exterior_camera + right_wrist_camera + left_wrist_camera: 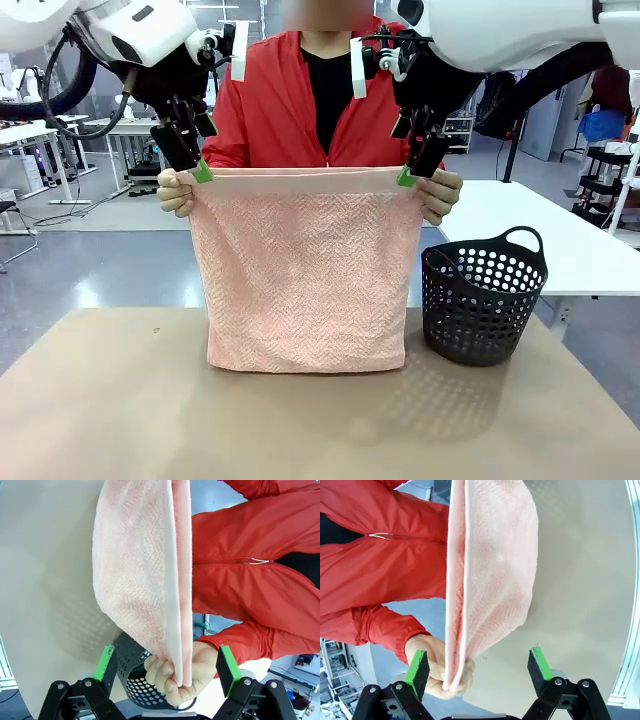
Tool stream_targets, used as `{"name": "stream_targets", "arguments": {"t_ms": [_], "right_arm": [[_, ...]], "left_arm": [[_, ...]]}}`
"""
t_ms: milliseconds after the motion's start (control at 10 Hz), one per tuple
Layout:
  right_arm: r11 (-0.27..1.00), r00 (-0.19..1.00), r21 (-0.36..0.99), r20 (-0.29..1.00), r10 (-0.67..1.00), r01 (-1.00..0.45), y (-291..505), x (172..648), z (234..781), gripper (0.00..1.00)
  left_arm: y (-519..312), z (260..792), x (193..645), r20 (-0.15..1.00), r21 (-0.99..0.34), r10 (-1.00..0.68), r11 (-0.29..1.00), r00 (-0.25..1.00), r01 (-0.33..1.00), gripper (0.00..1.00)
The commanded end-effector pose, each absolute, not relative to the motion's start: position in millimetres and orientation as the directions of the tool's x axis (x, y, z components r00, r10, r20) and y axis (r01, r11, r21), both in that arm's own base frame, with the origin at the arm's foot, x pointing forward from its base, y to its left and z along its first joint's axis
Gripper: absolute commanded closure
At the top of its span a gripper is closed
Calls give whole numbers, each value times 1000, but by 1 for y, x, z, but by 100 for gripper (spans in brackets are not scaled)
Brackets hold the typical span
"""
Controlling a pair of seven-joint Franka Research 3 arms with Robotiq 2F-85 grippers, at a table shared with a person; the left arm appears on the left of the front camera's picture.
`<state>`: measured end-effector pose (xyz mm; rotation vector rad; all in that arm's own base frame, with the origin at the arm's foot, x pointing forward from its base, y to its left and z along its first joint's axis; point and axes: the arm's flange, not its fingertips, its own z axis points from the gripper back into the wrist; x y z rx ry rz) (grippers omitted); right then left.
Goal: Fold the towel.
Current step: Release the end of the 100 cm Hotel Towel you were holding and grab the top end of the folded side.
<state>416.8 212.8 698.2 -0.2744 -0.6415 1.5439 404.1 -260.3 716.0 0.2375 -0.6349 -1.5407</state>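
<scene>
Towel point(305, 280), salmon-pink with a herringbone weave, hangs flat in front of a person in a red jacket point(265, 120), its lower edge reaching down to the tan surface point(100, 400). The person pinches its 2 upper corners, 1 in each hand. The left tool point(190, 160) stands released, its green-padded fingers spread on either side of the corner and of the person's hand by the left tool point(437, 667), with gaps visible in the left wrist view. The right tool point(418, 168) is likewise released, its fingers straddling the other corner and the person's hand by the right tool point(187, 677) without gripping. A dark perforated basket point(485, 300) sits on the surface just beside the towel, on the right arm's side.
</scene>
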Motion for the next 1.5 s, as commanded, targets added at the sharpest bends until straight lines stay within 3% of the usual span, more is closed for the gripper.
{"name": "stream_targets", "arguments": {"t_ms": [0,500,1000,1100,1200,1300,1400], "right_arm": [[23,-94,-540,188,978,-841,215,434,704,0],[10,-69,-440,163,984,-898,225,481,691,0],[40,-14,-342,152,988,-939,227,506,661,0],[47,-5,-332,154,988,-942,227,508,658,0],[45,-5,-330,151,989,-943,227,509,657,60],[46,-4,-330,150,989,-943,228,509,656,60],[49,-1,-330,150,989,-943,228,509,656,100]], "left_arm": [[-267,725,423,185,507,-979,17,-90,862,0],[-278,713,487,129,327,-989,-25,-70,945,0],[-272,674,505,117,238,-993,6,-22,971,0],[-271,673,505,122,237,-992,9,-20,971,25],[-270,673,504,129,238,-991,9,-22,971,57],[-270,673,503,134,238,-991,2,-31,971,82],[-270,674,502,140,233,-990,-2,-35,972,62]]}}
